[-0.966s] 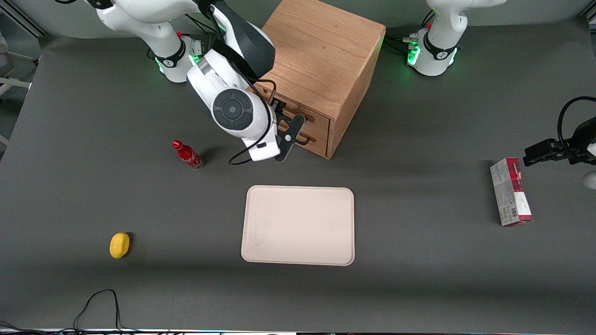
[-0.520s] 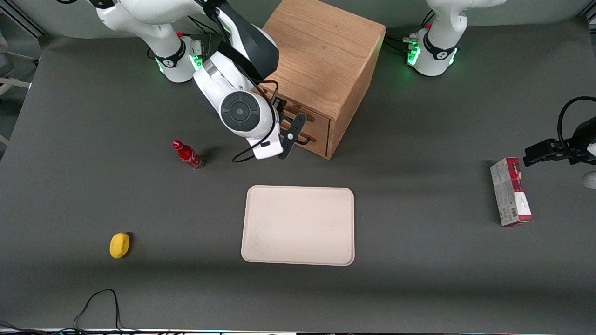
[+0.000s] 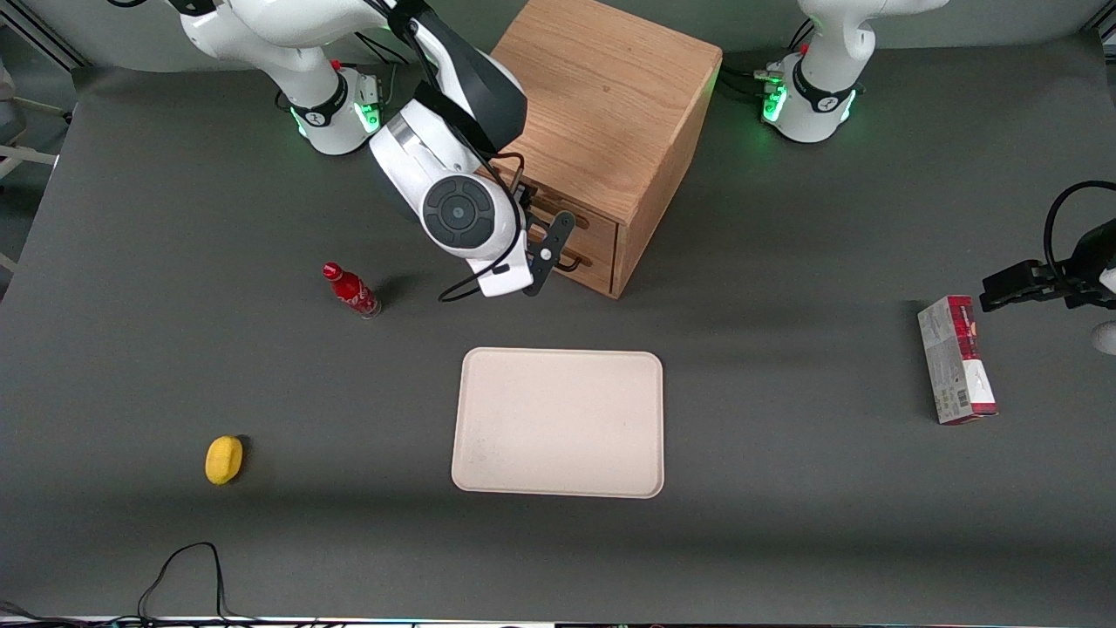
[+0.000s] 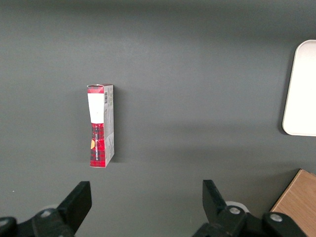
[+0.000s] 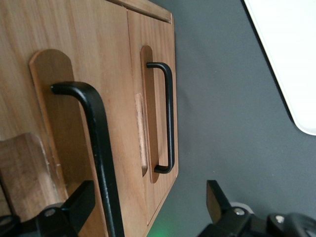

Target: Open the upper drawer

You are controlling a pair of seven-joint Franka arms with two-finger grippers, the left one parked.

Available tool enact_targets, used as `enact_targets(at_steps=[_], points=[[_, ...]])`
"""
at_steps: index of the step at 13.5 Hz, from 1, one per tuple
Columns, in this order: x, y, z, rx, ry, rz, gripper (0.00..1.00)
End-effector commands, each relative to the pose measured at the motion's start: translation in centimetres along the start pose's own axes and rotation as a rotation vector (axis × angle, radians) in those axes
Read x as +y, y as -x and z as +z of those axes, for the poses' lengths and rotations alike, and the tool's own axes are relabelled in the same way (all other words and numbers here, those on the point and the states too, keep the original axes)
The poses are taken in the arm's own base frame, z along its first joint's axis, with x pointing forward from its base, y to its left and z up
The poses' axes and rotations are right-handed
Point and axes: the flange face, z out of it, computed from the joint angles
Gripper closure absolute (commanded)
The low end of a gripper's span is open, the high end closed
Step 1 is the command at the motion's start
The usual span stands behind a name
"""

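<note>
The light oak cabinet (image 3: 602, 105) stands at the back of the table, its two drawer fronts turned toward the working arm. The upper drawer (image 5: 64, 113) looks shut, level with the lower drawer (image 5: 155, 44) beneath it. My gripper (image 3: 542, 249) hangs right in front of the drawer fronts and is open. In the right wrist view the upper drawer's dark bar handle (image 5: 101, 153) runs between the spread fingers (image 5: 79, 202), close to one of them and not clamped. The lower drawer's handle (image 5: 168, 118) lies outside the gripper (image 5: 148, 200).
A cream tray (image 3: 558, 423) lies nearer the front camera than the cabinet. A small red bottle (image 3: 350, 290) stands beside the working arm. A yellow lemon (image 3: 224, 459) sits toward the working arm's end of the table, a red and white box (image 3: 956, 359) toward the parked arm's end.
The working arm's wrist and gripper have shifted a little closer to the cabinet's drawer fronts. The drawers have not moved.
</note>
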Motion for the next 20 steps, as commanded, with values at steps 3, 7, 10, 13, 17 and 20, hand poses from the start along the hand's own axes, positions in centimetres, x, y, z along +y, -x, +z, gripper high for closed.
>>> enact_targets(at_steps=[3,7,10,13,17,20], points=[[-0.2,-0.1,0.4,0.020,-0.013,-0.024,0.00],[1.2,-0.3,0.8,0.036,-0.001,-0.027,0.00],[2.1,-0.6,1.4,0.039,0.008,-0.020,0.00],[3.2,-0.5,1.5,0.048,0.012,-0.034,0.00],[4.4,-0.2,1.5,0.052,0.014,-0.037,0.00],[5.6,0.2,0.9,0.061,0.022,-0.039,0.00]])
